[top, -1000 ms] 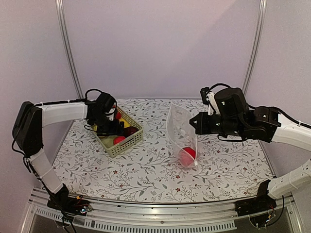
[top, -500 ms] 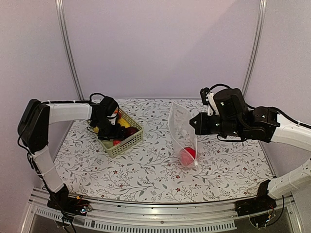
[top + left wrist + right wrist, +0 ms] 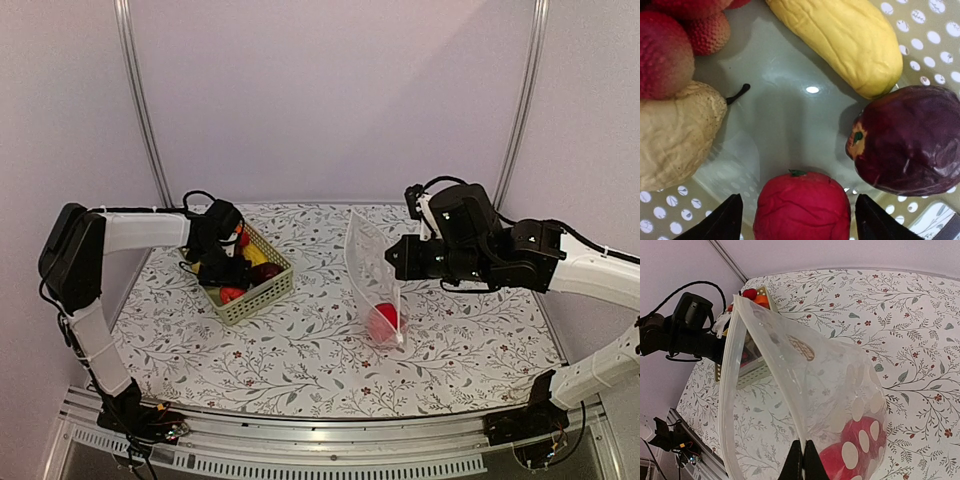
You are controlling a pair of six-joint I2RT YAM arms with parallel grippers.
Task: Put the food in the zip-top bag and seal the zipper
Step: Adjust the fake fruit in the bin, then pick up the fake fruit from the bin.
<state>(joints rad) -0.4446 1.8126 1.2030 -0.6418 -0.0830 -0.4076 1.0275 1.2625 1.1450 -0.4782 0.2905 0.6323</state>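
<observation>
Reaching down into the green basket (image 3: 262, 298), the left gripper (image 3: 797, 217) is hanging w/ its fingers (image 3: 725, 224) spread wide, one on each side of a round red fruit (image 3: 802, 207) by the basket wall. It isn't gripping the fruit: gaps are showing on both sides. In the wrist view a dark maroon fruit (image 3: 910, 140) is lying just right of that red one, a long yellow fruit (image 3: 840, 42) is sitting beyond it, a pale pear (image 3: 672, 135) is resting at left & bumpy red fruits (image 3: 665, 55) are crowding the top-left corner. All are sitting on the basket floor.

The right gripper (image 3: 802, 460) is pinching the zip-top bag (image 3: 370, 265) w/ fingers clenched on the clear plastic, holding it upright approx mid-table, well apart from the basket. The bag mouth is gaping toward the basket side. The zipper (image 3: 726, 405) is running as a whitish strip along the open edge, not pressed together. One bagged red fruit (image 3: 383, 320) is lying at the bag's bottom, low over the floral table (image 3: 300, 360); can't tell if the bag is touching the cloth.
</observation>
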